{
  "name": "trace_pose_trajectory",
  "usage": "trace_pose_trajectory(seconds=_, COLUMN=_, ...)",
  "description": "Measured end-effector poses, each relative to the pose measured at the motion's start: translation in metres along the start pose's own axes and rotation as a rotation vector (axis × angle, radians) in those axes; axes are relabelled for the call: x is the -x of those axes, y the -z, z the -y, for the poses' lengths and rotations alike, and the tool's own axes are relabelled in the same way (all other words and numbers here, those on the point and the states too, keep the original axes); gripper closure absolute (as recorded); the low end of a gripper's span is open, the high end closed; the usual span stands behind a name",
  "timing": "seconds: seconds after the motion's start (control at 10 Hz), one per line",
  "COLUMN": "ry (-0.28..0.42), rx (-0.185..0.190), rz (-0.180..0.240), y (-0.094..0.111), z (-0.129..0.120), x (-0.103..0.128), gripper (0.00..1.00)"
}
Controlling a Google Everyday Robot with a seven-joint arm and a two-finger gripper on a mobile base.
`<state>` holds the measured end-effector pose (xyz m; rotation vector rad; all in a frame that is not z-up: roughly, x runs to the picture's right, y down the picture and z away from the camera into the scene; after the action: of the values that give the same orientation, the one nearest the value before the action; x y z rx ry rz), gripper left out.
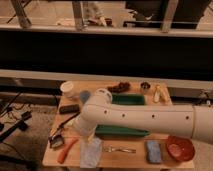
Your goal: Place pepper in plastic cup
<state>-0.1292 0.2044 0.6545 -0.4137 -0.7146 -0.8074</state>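
The claw is hidden from me behind the white arm (pixel 140 117), whose end dips over the near-left part of the bench (pixel 131 159). Its jaws are spread wide and it grips nothing, since the pepper (pixel 66 150) lies free on the bench at the near-left corner, just left of the arm's end. I judge this the reach step, with the grasp not yet made. Next I need to bring the claw down over the middle of the pepper, jaws across its width, then carry it to the bluish plastic cup (pixel 84 95) at the far left, beside a white cup (pixel 67 89). The pepper's long axis runs diagonally, from near-left to far-right. I cannot tell which end is the tip.
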Motion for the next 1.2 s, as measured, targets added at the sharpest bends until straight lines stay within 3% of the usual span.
trace_pose_trajectory(seconds=0.5, ry=-0.044, rx=0.001, rz=-0.027, y=-0.003, z=-0.009, x=-0.002, gripper=0.2)
trace_pose_trajectory(seconds=0.9, ry=-0.049, rx=0.01, rz=-0.017, y=-0.019, z=0.0, x=0.0, gripper=0.2)
trace_pose_trajectory(seconds=1.2, ry=-0.05, rx=0.014, rz=0.012, y=-0.032, z=0.004, x=-0.003, gripper=0.2)
